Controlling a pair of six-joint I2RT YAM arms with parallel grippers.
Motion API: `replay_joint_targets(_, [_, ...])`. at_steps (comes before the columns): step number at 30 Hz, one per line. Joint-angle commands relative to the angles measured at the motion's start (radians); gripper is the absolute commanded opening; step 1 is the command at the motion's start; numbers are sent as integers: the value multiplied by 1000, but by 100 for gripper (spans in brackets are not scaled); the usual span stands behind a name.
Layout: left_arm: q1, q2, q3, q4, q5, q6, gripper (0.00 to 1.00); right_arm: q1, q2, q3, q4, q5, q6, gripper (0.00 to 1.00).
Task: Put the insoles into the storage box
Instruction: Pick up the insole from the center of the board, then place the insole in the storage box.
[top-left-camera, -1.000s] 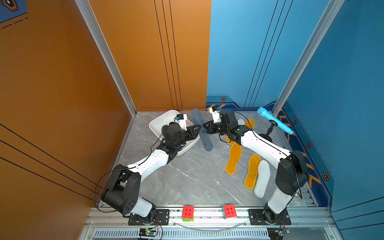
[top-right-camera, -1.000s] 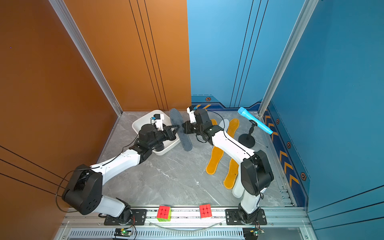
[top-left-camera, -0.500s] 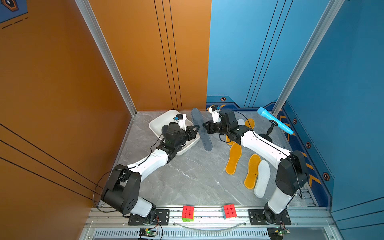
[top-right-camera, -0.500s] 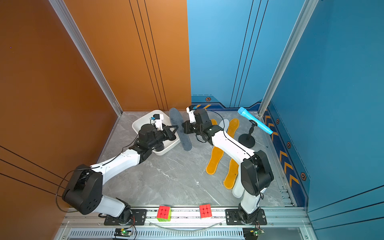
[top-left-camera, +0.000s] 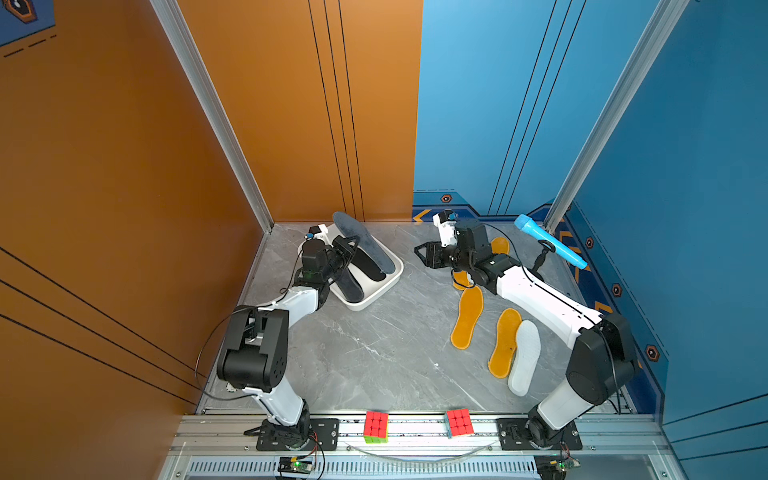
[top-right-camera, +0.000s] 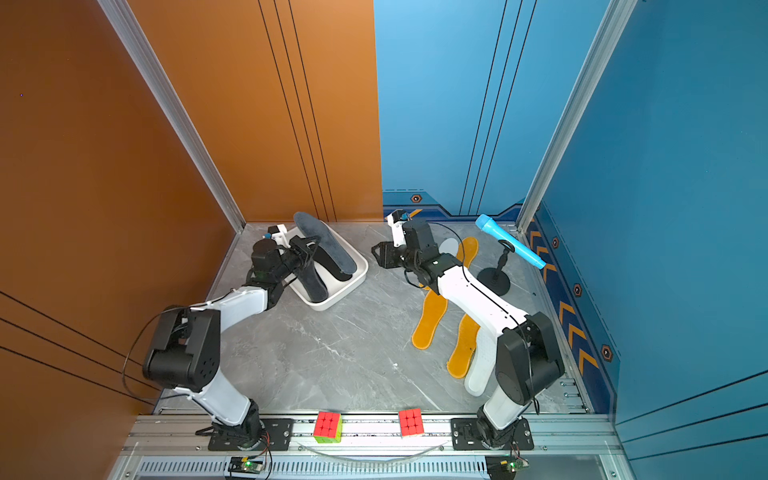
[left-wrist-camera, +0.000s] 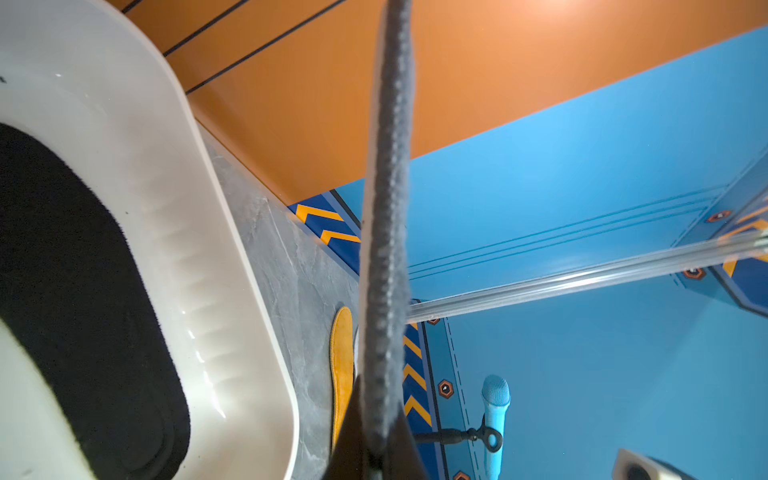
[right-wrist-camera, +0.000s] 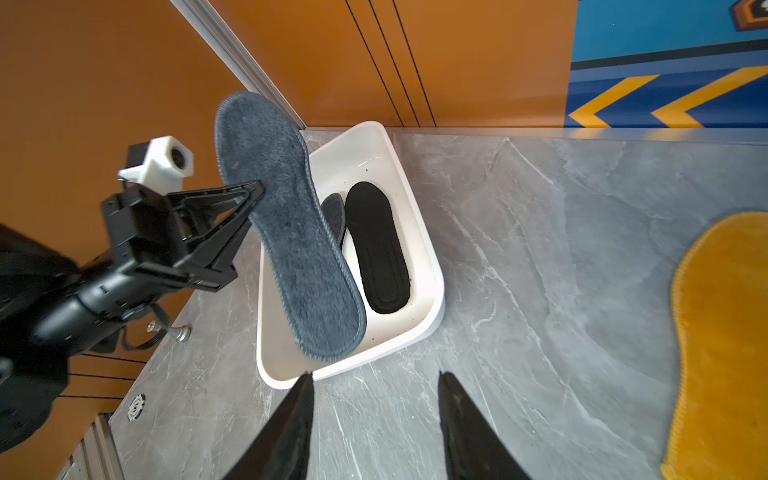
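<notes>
My left gripper (top-left-camera: 348, 246) is shut on a dark grey insole (top-left-camera: 365, 243), gripping its long edge and holding it tilted above the white storage box (top-left-camera: 374, 300). Seen from the left wrist, this insole (left-wrist-camera: 386, 208) is edge-on between the closed fingers. In the box lie a black insole (right-wrist-camera: 376, 249) and another dark grey insole (right-wrist-camera: 334, 216), partly covered. My right gripper (right-wrist-camera: 374, 382) is open and empty over bare table, just right of the box. Two orange insoles (top-left-camera: 467, 318) (top-left-camera: 505, 340) and a white insole (top-left-camera: 525, 357) lie flat beside the right arm.
A blue microphone (top-left-camera: 548, 241) on a black stand is at the back right. Two Rubik's cubes (top-left-camera: 376, 426) (top-left-camera: 459, 422) sit on the front rail. More insoles (top-right-camera: 467, 249) lie behind the right arm. Orange and blue walls close in the table.
The right gripper has opened and let go of the dark grey insole. The left gripper has shut on it and carried it left, over the box.
</notes>
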Motion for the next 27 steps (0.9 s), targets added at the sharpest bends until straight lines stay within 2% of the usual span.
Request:
replay_joint_targets(1, [33,78,60,111,81,-126,0,-20,-49,-50,6,20,17,50])
replay_joint_targets(5, [51,156,133,80,103,-151,0,-39,-85,-93,10,27,22,50])
replay_joint_targets(12, [57,191,189,-99,82,-81,0,-62,-107,-124,10,28,32,51])
replay_joint_targets(20, [43,187,321,-472,22,60,0,-79,-103,-137,23,5,46,51])
replay_joint_targets(27, [49,237,372,-522,43,30,0,-98,-103,-161,54,-20,68,51])
